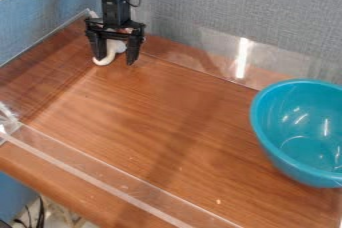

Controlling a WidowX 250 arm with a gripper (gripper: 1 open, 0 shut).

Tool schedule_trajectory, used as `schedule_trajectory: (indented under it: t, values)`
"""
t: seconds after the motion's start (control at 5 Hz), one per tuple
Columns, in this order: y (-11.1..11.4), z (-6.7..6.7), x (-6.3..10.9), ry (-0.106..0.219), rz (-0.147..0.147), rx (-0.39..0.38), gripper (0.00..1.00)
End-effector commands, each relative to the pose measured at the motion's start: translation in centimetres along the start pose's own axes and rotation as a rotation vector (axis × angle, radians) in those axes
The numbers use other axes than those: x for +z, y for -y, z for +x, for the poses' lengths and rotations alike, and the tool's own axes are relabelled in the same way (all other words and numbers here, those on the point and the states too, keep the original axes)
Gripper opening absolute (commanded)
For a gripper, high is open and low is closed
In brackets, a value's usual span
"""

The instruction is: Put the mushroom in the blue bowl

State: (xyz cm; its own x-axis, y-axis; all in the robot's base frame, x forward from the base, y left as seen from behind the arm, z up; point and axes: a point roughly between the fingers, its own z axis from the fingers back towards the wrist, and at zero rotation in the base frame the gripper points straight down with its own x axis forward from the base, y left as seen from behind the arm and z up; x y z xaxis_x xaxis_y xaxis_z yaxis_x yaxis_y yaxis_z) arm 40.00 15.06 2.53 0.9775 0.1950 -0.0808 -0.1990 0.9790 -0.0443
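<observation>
The mushroom [106, 56] stands at the far left of the wooden table, against the grey back wall; only its cream-white stem shows, between the gripper's fingers. My black gripper [114, 58] hangs straight down over it, open, with a finger on each side of the stem. Whether the fingers touch it is unclear. The blue bowl [302, 130] sits empty at the right edge of the table, far from the gripper.
A clear plastic wall [227, 52] runs along the back and a clear rim [94, 172] along the table's front edge. A blue box wall [40, 12] stands at the far left. Bare wood [160, 112] lies between gripper and bowl.
</observation>
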Motion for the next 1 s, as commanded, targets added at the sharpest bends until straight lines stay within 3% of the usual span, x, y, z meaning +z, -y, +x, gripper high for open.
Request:
schedule_trajectory:
  t: [0.0,0.8]
  values:
    - [-1.63,0.48,-1.56,0.011,-0.005,0.013,1.0]
    - [-1.99,0.59,-2.0,-0.008,-0.014,0.025,1.0]
